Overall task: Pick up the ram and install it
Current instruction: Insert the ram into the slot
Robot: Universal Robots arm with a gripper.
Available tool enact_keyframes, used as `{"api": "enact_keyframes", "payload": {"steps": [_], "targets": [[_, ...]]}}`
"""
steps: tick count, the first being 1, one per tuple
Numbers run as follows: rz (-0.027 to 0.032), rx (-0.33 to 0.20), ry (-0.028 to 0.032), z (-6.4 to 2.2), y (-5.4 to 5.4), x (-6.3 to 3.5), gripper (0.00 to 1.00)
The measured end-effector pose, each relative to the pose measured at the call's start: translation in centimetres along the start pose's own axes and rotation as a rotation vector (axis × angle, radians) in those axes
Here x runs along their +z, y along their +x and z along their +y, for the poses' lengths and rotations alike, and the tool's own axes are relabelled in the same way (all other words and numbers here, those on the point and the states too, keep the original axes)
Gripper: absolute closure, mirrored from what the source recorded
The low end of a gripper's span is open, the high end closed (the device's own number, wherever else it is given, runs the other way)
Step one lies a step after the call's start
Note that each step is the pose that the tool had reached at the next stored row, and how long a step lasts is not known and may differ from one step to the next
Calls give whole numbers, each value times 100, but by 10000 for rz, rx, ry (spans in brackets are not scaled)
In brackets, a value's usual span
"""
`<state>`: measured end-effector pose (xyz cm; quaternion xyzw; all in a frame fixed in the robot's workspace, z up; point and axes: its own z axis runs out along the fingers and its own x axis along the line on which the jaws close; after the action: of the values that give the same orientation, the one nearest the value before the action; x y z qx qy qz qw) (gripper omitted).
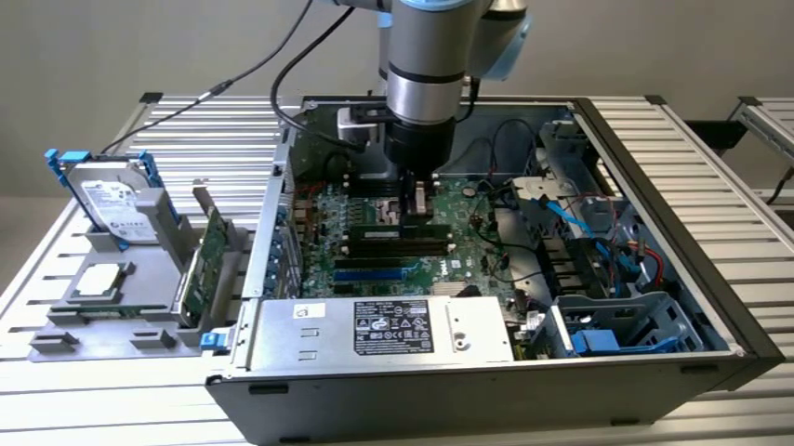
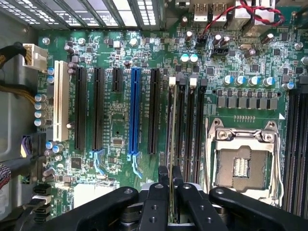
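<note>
The gripper (image 2: 171, 195) is pinching the ram (image 2: 172, 130) edge-on between nearly closed jaws. The stick is hanging straight below them at the black memory slots (image 2: 191, 130), perhaps already touching one. Around the jaws, the open computer case (image 1: 434, 400) is holding the motherboard (image 2: 115, 110). Farther off, a grey tray (image 1: 74, 316) is carrying a hard drive (image 1: 110, 197).

Thin ram (image 2: 171, 130), edge-on, upright, clamped in the hand (image 2: 170, 174), along black memory slots (image 2: 183, 125)

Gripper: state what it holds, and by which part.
The ram, edge-on over the memory slots, pinched by the gripper across its flat faces at the top edge.
</note>
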<state>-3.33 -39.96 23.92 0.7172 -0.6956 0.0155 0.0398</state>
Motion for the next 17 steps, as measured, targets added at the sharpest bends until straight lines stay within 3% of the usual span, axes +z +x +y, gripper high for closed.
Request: {"api": "enact_keyframes", "payload": {"steps": [11,17], "targets": [[54,-144,179,13,-11,106,86],[79,-215,205,22,-26,129,86]]}}
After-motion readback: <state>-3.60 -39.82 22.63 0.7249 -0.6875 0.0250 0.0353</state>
